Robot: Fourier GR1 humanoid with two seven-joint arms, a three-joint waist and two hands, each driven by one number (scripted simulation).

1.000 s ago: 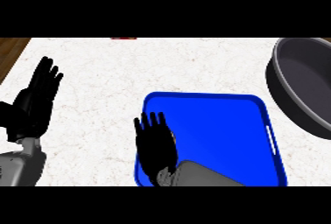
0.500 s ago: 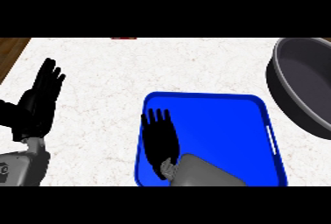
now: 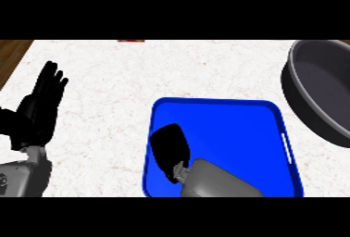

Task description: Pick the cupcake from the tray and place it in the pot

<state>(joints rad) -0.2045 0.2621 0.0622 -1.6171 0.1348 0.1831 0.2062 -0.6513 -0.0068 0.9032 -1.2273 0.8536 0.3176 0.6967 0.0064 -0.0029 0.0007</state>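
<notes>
- Head view: the right hand (image 3: 169,147) is hovering over the blue tray (image 3: 266,139) near its left edge; whether its fingers are wide or curled, I cannot tell.
- The cupcake is not showing anywhere; it may be hiding beneath that hand.
- The left hand (image 3: 37,109) is resting open by the counter's left edge.
- The pot (image 3: 321,90) is sitting by the right edge, apparently awaiting the cupcake.

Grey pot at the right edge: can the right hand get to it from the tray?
Probably yes: the right hand is over the blue tray, and only bare tray and counter separate it from the grey pot.

Bright even light, soft shadows, no glare
</notes>
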